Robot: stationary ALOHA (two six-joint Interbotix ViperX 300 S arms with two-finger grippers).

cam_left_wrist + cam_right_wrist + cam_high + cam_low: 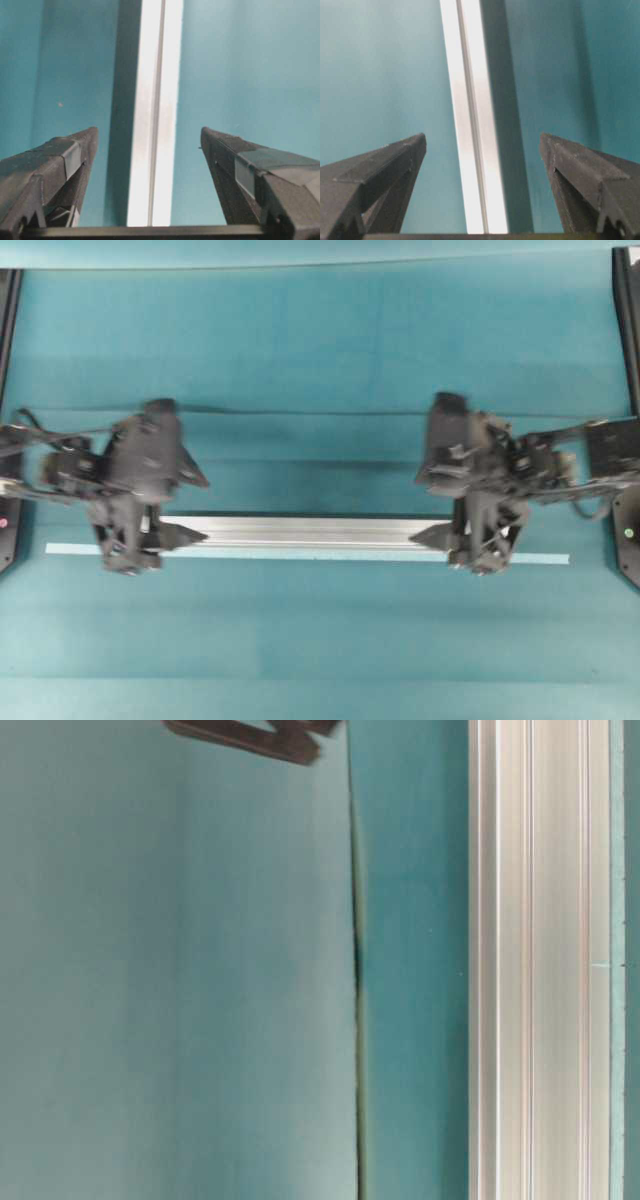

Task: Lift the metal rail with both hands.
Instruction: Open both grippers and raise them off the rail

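Note:
The metal rail (310,531) is a long grooved silver bar lying across the teal table, parallel to its front edge. My left gripper (205,509) hangs over the rail's left end, open. In the left wrist view the rail (154,110) runs between the left gripper's (149,131) spread fingers without touching either. My right gripper (415,508) is over the rail's right end, also open. In the right wrist view the rail (472,125) passes between the right gripper's (482,136) wide fingers with gaps on both sides. At table level the rail (540,960) shows close up.
A thin pale blue-green strip (300,558) lies just in front of the rail and sticks out past both its ends. A seam (357,960) crosses the teal mat. Black arm bases stand at the left edge (8,530) and right edge (628,530).

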